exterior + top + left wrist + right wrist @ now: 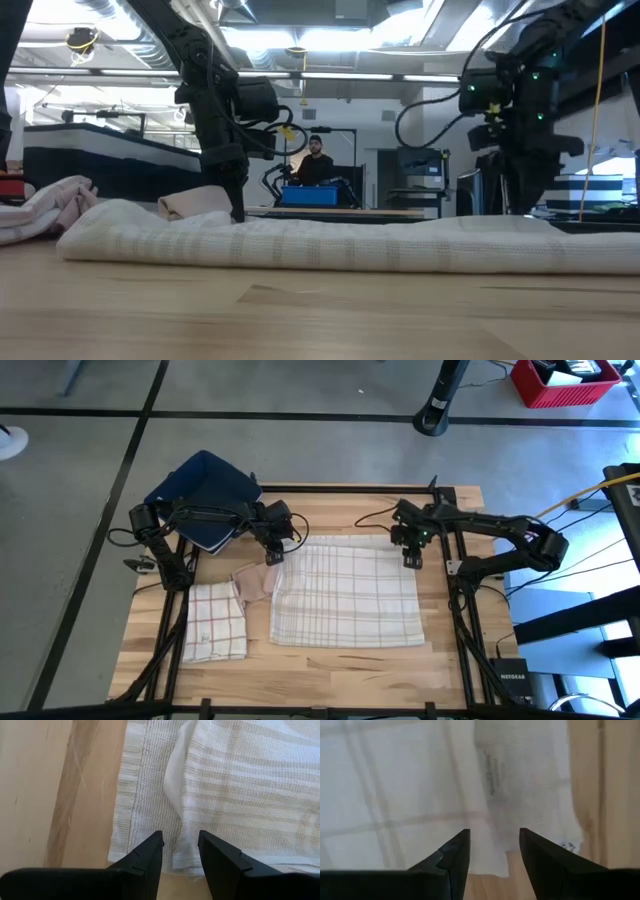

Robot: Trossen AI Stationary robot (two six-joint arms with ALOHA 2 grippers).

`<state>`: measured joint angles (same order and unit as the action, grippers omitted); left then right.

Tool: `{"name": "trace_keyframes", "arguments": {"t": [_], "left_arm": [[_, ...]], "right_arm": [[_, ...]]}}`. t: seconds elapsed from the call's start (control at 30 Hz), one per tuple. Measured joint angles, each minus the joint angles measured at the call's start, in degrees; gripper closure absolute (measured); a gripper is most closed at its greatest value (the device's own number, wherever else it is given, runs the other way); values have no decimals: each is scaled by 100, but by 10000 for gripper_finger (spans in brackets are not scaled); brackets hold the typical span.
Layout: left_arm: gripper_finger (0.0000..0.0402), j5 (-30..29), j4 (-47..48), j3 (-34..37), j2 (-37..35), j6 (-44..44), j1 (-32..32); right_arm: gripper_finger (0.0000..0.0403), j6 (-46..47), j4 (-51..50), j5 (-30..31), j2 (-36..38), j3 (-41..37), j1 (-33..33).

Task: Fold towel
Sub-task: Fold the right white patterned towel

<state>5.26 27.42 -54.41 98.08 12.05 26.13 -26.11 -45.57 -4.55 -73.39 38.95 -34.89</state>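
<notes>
A white towel with beige checks (345,595) lies spread flat in the middle of the table. It also shows in the low view (330,245). My left gripper (273,555) is open over the towel's far left corner (145,845), fingers pointing down on either side of a small fold at the edge. My right gripper (411,560) is open over the towel's far right corner (540,830), with the hem and a label between its fingers. My left gripper stands low at the towel's far left corner (175,855), fingers open and pointing down; whether the tips touch the cloth I cannot tell. My right gripper stands the same way at the far right corner (500,850); whether it touches I cannot tell.
A crumpled pink cloth (255,582) and a folded red-checked towel (215,622) lie left of the white towel. A dark blue open bin sits at the far left corner. Bare wood lies along the near edge (330,670). A person (316,160) sits in the room behind.
</notes>
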Motion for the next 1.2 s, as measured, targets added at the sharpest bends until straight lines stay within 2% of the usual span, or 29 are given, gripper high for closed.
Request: {"name": "trace_keyframes", "arguments": {"t": [0.2,0.3,0.4,0.63,0.77,0.9,1.0,1.2], "left_arm": [[282,0,0,0,0,47,0],[285,0,-15,0,0,57,0],[301,-2,-26,0,0,140,0],[362,-2,-17,-2,-26,151,-17],[396,-5,225,-120,-91,163,-98],[398,-198,526,-336,-347,123,-247],[399,-472,662,-459,-641,65,-363],[400,-1412,852,-603,-1166,-71,-454]], "right_arm": [[232,-261,297,31,-1,-295,0],[248,-288,490,4,-1,-375,-2],[282,-428,632,23,-1,-452,-2],[391,-459,546,336,-1,-384,0],[392,-286,241,439,3,-31,2],[398,-278,-158,443,126,323,2],[400,-268,-248,460,324,470,2],[401,-120,-129,864,767,630,2]]}}
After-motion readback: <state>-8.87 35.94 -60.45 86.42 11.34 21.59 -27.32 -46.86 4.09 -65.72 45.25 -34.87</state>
